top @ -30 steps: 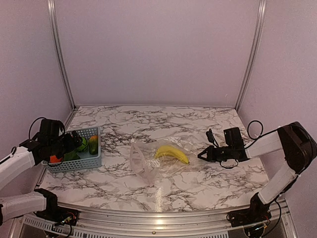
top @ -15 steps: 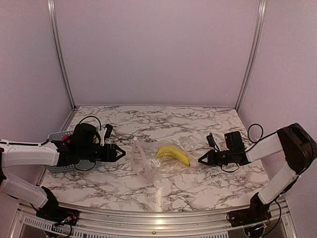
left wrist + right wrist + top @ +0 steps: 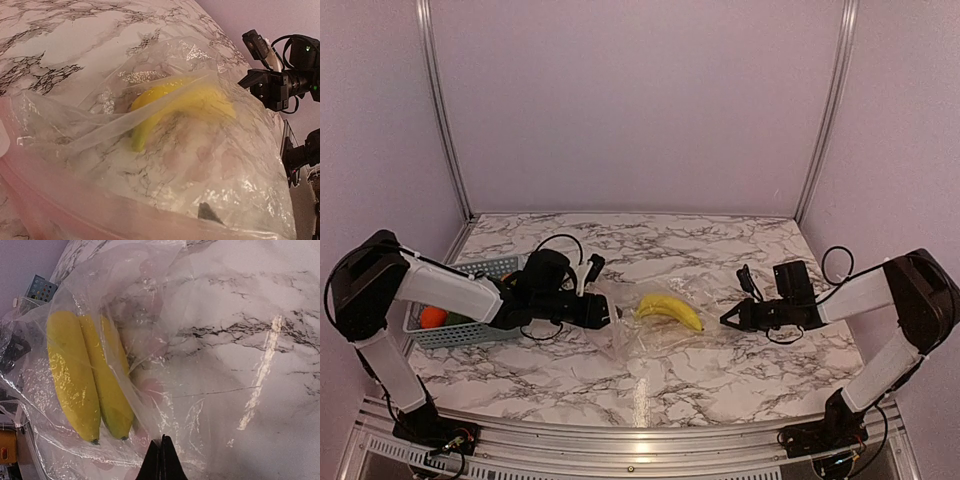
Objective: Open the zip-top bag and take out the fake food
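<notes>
Marble table (image 3: 740, 250), zip-top bag (image 3: 645, 335) lying at centre, one arm at each end.
Basket (image 3: 485, 270) on the left holds other toy foods (image 3: 433, 317); banana (image 3: 670, 311) inside bag. Right gripper (image 3: 727, 320) closed, seemingly pinching the bag's right edge. Left gripper (image 3: 603, 315) at mouth, jaws part open. Risk: left grabs film not banana, bag drags, right pinch slips.

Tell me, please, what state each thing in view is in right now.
zip-top bag, lying on marble table, banana inside
banana, enclosed in bag
right fingers, shut on bag's edge
left fingers, at bag's mouth, part open
blue basket, upright, holding an orange ball
</notes>
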Tool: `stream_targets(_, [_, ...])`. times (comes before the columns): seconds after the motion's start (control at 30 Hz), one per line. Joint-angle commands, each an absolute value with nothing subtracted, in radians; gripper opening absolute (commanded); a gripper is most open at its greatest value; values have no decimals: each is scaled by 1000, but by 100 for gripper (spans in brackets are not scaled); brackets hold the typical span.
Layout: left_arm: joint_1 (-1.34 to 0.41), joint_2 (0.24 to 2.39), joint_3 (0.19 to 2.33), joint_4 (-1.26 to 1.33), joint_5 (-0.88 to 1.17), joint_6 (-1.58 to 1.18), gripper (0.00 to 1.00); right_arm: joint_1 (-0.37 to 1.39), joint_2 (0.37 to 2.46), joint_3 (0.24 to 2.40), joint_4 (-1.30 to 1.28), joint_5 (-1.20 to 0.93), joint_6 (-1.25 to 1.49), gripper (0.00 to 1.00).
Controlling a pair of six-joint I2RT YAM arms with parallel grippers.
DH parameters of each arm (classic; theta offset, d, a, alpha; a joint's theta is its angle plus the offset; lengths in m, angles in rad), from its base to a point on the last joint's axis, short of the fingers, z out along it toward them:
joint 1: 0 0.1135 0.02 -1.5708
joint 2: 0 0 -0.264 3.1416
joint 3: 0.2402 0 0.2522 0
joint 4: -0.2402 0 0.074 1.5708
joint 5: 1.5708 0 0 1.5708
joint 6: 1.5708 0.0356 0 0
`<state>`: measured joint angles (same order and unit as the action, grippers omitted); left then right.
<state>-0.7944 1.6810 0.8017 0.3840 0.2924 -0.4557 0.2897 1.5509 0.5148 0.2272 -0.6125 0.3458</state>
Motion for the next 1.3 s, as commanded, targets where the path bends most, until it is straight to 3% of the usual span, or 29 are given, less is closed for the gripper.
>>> stream_targets(0.0, [-802,1756,827,534,318,-427,47,291,1537,561,187,-615,322,0])
stream_targets(0.17, [-807,1823,812,712,292,-407,53,291,1555,569,180,-616,316,0])
stream_targets(0.33, [-816,1902,810,865,245,-332,66,291,1561,596,154,-613,305,0])
stream_targets(0.47, [-825,1968,821,941,199,-252,69,291,1565,617,130,-608,295,0])
stream_targets(0.9, [-848,2133,954,895,168,-148,79,291,1595,644,101,-598,282,0])
stream_targets(1.1, [-854,2193,1008,858,159,-112,74,290,1600,652,99,-595,284,0])
stream_targets(1.2, [-854,2214,1033,834,155,-99,65,290,1598,653,102,-597,287,0])
stream_targets(1.27, [-855,2216,1034,833,159,-99,54,290,1597,649,105,-590,286,0])
